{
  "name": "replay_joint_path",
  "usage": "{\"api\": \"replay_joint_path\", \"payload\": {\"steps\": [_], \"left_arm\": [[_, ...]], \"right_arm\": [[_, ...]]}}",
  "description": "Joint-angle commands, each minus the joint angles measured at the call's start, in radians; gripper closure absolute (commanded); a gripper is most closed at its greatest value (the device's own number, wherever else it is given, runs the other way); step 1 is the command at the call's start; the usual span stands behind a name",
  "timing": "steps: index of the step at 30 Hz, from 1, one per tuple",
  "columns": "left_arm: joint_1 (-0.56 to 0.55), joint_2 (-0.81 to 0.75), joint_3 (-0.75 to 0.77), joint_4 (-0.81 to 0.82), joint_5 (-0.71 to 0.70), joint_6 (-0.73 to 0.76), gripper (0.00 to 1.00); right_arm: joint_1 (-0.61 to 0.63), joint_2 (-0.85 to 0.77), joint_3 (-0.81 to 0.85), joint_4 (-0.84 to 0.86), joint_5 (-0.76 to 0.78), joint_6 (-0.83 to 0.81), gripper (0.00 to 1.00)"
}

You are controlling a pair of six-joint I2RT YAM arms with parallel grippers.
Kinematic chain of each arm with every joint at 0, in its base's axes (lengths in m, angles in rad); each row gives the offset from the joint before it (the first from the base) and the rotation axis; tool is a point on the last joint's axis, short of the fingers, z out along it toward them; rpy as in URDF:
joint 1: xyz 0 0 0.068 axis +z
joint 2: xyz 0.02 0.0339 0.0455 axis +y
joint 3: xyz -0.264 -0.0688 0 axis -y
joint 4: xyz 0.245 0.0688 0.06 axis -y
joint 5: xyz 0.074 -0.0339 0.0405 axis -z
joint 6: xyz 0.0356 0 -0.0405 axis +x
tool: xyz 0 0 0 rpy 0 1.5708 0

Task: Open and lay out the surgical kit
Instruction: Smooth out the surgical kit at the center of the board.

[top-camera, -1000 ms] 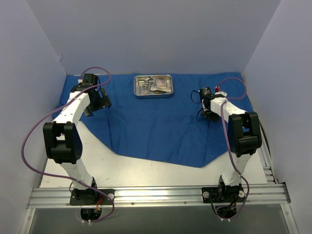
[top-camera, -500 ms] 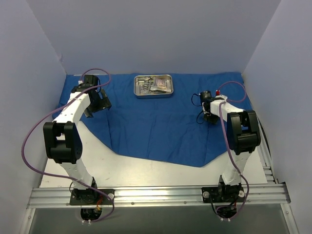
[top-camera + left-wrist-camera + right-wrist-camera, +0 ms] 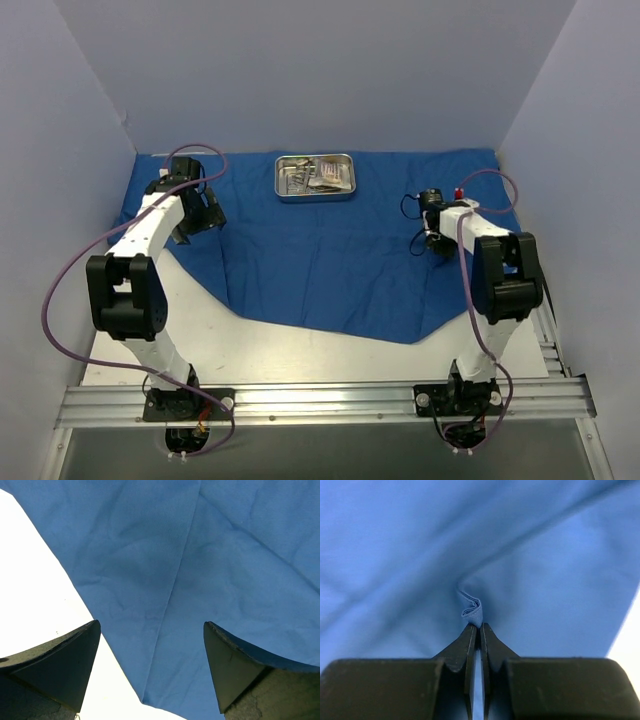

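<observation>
Steel tray (image 3: pixel 347 193) holds clamps (image 3: pixel 293 178), packets (image 3: pixel 331 176), on cloth wrap (image 3: pixel 330 255).
Right end effector (image 3: pixel 480 626) pinches a wrap fold; left end effector (image 3: pixel 151 624) wide.

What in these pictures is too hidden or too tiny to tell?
- The tray, top view: its contents are too small to tell apart, and neither wrist view shows it.
- The right gripper, right wrist view: shut on a fold of the blue cloth. Its own fingers hide how much is pinched.
- The left gripper, left wrist view: open over the blue cloth, but its height above it is unclear.
</observation>
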Motion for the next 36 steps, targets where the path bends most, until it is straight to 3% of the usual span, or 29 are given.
{"api": "replay_joint_path", "payload": {"steps": [1, 11, 19, 22, 25, 26, 29, 33, 36], "left_arm": [[0.001, -0.056, -0.007, 0.001, -0.021, 0.006, 0.07], [0.001, -0.101, -0.018, -0.013, -0.062, -0.012, 0.08], [0.003, -0.147, -0.041, -0.05, -0.134, -0.052, 0.09], [0.004, -0.153, -0.05, -0.048, -0.159, -0.055, 0.09], [0.003, -0.158, -0.053, -0.054, -0.168, -0.065, 0.09], [0.003, -0.158, -0.053, -0.053, -0.168, -0.066, 0.09], [0.003, -0.149, -0.055, -0.053, -0.168, -0.066, 0.08], [0.001, -0.11, -0.036, -0.053, -0.159, -0.068, 0.08], [-0.009, -0.067, -0.003, -0.051, -0.15, -0.068, 0.07]], "right_arm": [[-0.072, -0.184, -0.047, -0.178, 0.07, 0.088, 1.0], [-0.509, -0.689, -0.305, -0.32, -0.113, 0.215, 1.0], [-0.529, -0.795, -0.226, -0.556, 0.131, 0.289, 1.0], [-0.505, -0.835, -0.181, -0.634, 0.241, 0.336, 0.94], [-0.483, -0.867, -0.149, -0.686, 0.304, 0.367, 0.8], [-0.48, -0.873, -0.14, -0.694, 0.315, 0.372, 0.63], [-0.472, -0.887, -0.141, -0.685, 0.329, 0.356, 0.36], [-0.454, -0.895, -0.138, -0.587, 0.301, 0.262, 0.21], [-0.422, -0.874, -0.163, -0.374, 0.119, 0.004, 0.14]]}}
